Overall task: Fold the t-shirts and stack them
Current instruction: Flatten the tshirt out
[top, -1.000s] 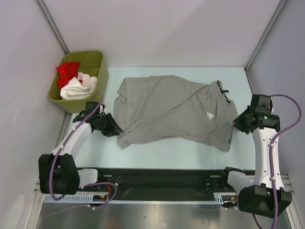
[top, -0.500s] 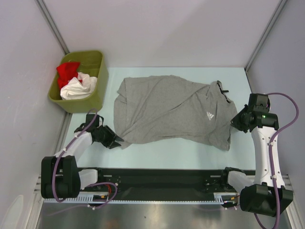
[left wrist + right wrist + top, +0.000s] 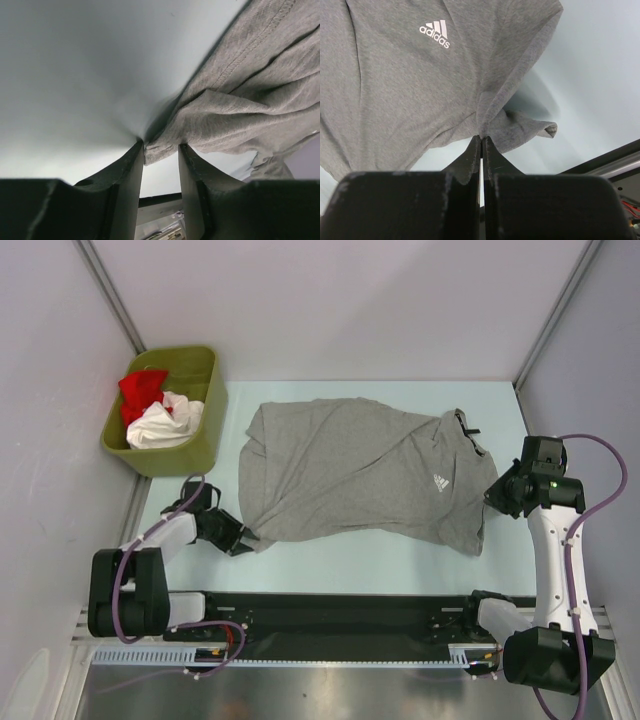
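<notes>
Item one: heather-grey t-shirt (image 3: 360, 465), spread rumpled across the middle of the pale surface (image 3: 350, 560), its white logo (image 3: 441, 482) toward the right edge and its near-left corner toward the surface's left edge. My left end effector (image 3: 240, 540), low at that corner, has its fingers apart with the bunched hem lying between the tips, while my right end effector (image 3: 492, 498), at the shirt's right edge, is pressed together on a pinch of grey cloth. Item two: olive-green bin (image 3: 185, 458) beyond the far left corner, holding a crumpled red shirt (image 3: 142, 390) and a white shirt (image 3: 165, 425).
</notes>
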`<action>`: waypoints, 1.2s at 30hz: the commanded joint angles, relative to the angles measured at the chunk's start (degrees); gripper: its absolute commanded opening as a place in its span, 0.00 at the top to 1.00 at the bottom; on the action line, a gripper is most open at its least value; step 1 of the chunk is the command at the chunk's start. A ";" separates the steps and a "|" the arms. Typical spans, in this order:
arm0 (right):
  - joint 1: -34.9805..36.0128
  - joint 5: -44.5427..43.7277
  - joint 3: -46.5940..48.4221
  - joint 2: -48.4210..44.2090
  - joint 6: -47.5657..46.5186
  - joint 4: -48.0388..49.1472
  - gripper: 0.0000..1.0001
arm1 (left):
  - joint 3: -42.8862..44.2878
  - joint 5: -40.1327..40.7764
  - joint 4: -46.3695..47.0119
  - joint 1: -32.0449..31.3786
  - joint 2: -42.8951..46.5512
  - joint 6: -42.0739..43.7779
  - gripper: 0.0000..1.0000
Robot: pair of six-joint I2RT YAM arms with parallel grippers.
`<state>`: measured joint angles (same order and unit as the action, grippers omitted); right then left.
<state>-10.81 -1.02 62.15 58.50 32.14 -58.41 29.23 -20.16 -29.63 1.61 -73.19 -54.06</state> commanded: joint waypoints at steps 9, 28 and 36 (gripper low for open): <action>0.96 0.05 2.62 0.30 -1.64 1.64 1.00 | 2.83 2.05 0.63 -0.37 -4.95 2.38 0.84; 1.50 -5.14 20.24 12.65 -1.91 6.55 1.00 | 29.10 14.27 -7.64 -7.76 5.00 22.23 1.00; -2.46 -4.87 62.78 37.63 -0.94 4.45 1.00 | 64.39 15.68 -8.25 -8.20 -8.87 31.64 1.00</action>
<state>-11.42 -4.82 111.81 90.61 30.59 -55.20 81.34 -6.09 -38.98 -6.42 -78.26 -28.80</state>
